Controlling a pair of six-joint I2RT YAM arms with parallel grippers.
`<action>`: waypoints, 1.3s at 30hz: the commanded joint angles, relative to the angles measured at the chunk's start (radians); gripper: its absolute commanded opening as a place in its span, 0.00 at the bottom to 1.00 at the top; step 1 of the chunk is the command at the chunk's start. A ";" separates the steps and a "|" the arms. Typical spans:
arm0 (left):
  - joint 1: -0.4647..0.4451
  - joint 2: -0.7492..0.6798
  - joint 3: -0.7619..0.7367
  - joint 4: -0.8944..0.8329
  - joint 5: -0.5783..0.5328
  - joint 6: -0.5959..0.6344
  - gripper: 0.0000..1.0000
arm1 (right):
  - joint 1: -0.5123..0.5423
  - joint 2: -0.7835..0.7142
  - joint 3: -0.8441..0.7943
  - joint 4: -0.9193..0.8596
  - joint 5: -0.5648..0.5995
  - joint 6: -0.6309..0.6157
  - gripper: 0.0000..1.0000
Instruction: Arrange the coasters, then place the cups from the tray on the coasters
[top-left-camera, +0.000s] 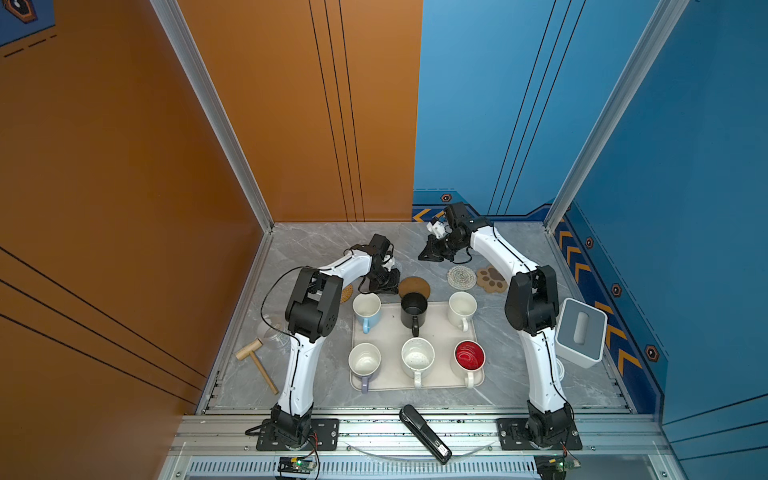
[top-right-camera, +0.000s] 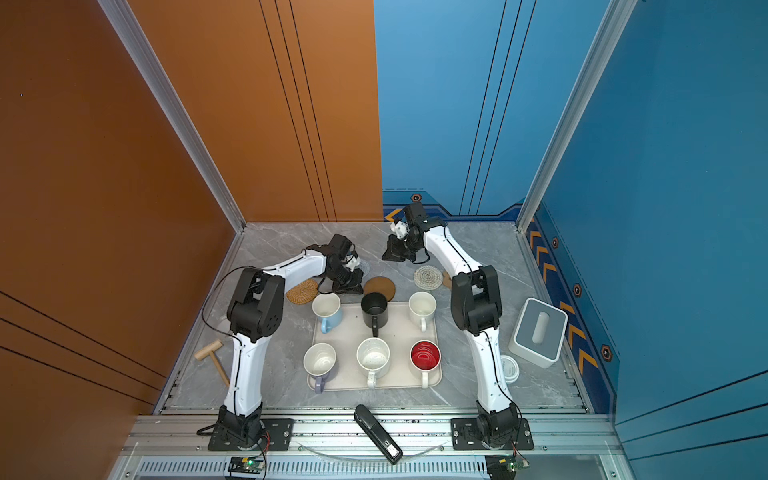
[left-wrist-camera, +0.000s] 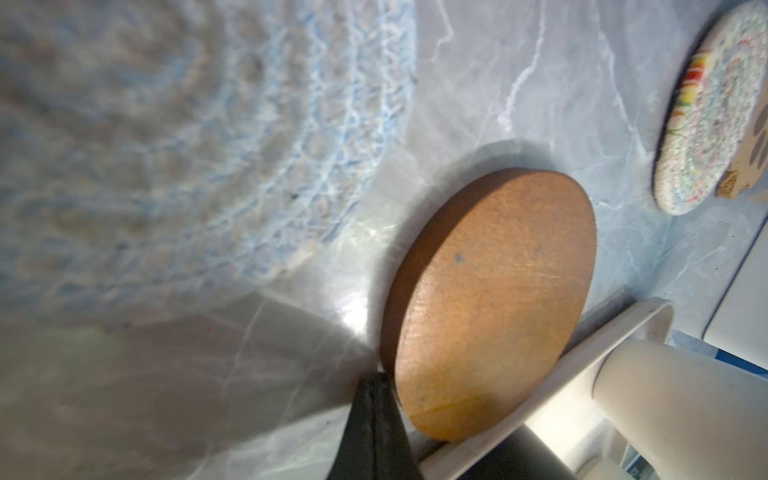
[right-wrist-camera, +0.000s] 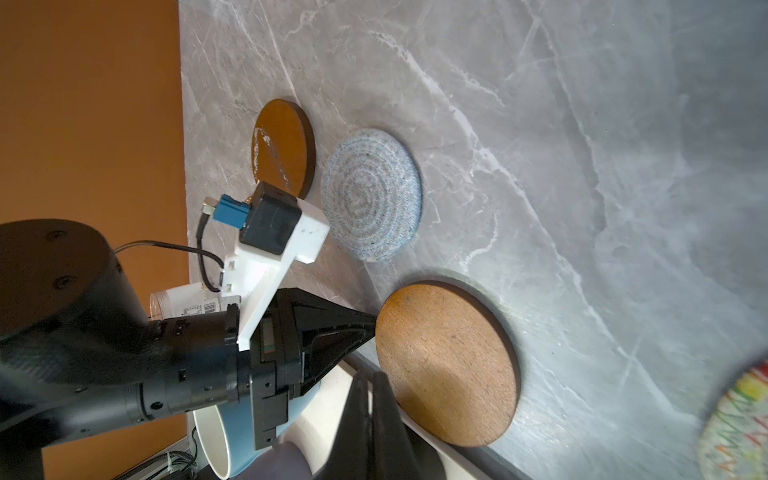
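- In both top views, the tray (top-left-camera: 390, 332) lay mid-bench with all six cups on it. The blue cup (top-left-camera: 366, 309), black cup (top-left-camera: 414, 309) and white cup (top-left-camera: 462, 309) stood in the far row. The lavender cup (top-left-camera: 364, 361), speckled cup (top-left-camera: 417, 358) and red-lined cup (top-left-camera: 469, 356) stood in the near row.
- Beyond the far rim lay the rattan disc (top-right-camera: 302, 291), brown disc (top-left-camera: 414, 284), whitish disc (top-left-camera: 461, 277) and paw (top-left-camera: 490, 278).
- The left fingers (top-left-camera: 394, 289), pressed together, pointed at the brown disc's left edge. The right fingers (top-left-camera: 430, 253), also together, hung over the far bench (top-left-camera: 324, 245).
- The left wrist view showed the dark fingertip (left-wrist-camera: 374, 432) at the brown disc's (left-wrist-camera: 494, 299) edge. That disc met the tray rim (left-wrist-camera: 540, 395), and the grey-blue disc (left-wrist-camera: 187, 145) was blurred beyond.
- The right wrist view showed a second brown disc (right-wrist-camera: 282, 147) just beside the grey-blue disc (right-wrist-camera: 372, 193), far left.
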 joint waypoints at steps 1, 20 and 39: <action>-0.021 0.051 0.037 -0.029 0.031 -0.017 0.00 | -0.026 -0.069 -0.033 -0.021 -0.009 -0.030 0.00; -0.079 0.181 0.220 0.031 0.108 -0.136 0.00 | -0.097 -0.131 -0.155 -0.022 0.021 -0.064 0.00; -0.089 0.208 0.268 0.124 0.137 -0.225 0.00 | -0.182 -0.139 -0.260 -0.062 0.095 -0.129 0.00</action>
